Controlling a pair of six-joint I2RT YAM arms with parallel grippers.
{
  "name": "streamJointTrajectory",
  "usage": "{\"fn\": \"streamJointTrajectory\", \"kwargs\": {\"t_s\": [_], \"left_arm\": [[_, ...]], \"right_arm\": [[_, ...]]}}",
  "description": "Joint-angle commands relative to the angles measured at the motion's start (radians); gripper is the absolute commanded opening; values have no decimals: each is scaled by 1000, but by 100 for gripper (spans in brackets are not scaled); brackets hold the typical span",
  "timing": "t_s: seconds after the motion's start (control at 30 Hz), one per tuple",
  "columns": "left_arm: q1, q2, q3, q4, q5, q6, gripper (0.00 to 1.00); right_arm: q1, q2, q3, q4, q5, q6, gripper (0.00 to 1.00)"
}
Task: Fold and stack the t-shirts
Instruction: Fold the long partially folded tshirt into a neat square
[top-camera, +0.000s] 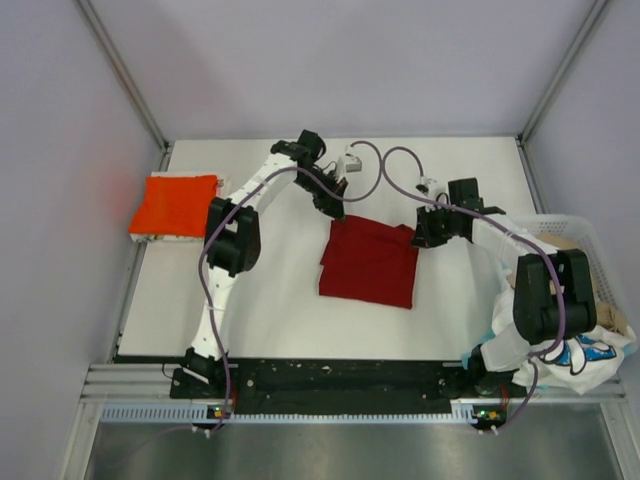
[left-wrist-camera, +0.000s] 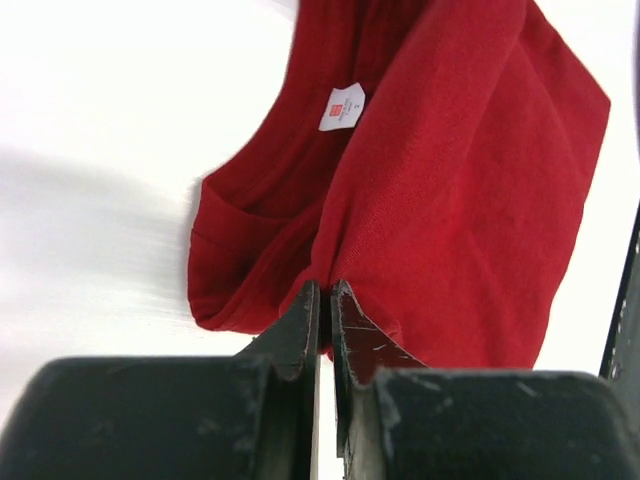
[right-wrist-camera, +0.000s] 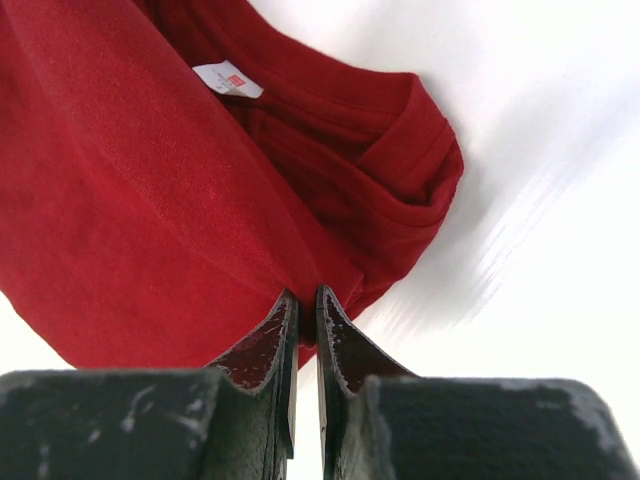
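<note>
The dark red t-shirt (top-camera: 369, 262) lies partly folded in the middle of the table. My left gripper (top-camera: 338, 212) is shut on its far left corner, and my right gripper (top-camera: 420, 238) is shut on its far right corner. In the left wrist view the cloth (left-wrist-camera: 450, 180) hangs from my shut jaws, collar and white label showing. The right wrist view shows the same shirt (right-wrist-camera: 150, 200) pinched between my jaws. A folded bright orange-red t-shirt (top-camera: 175, 204) lies at the table's left edge. A white printed shirt hangs at the right by the basket.
A white lattice basket (top-camera: 578, 232) stands at the right edge, behind my right arm. Grey walls enclose the table on three sides. The orange-red shirt rests on a light folded one at the left edge.
</note>
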Motion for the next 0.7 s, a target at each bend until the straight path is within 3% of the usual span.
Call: {"fn": "streamJointTrajectory", "kwargs": {"t_s": [0.0, 0.03, 0.13, 0.3, 0.47, 0.6, 0.67], "left_arm": [[8, 2, -4, 187, -73, -157, 11], [8, 7, -6, 205, -99, -180, 16], [9, 7, -10, 277, -215, -259, 30], [12, -19, 0, 401, -450, -335, 46], [15, -77, 20, 363, -500, -320, 45], [-2, -232, -163, 374, -362, -304, 38], [-29, -294, -286, 389, -322, -286, 31]], "right_arm": [[-17, 34, 71, 86, 60, 38, 0], [-19, 43, 77, 96, 57, 43, 0], [-17, 86, 106, 129, 78, 67, 15], [-22, 210, 239, 114, 307, 112, 23], [-22, 237, 376, -4, 344, 162, 25], [-10, 87, 302, -21, 327, 213, 27], [4, 22, 210, -19, 306, 253, 22]]}}
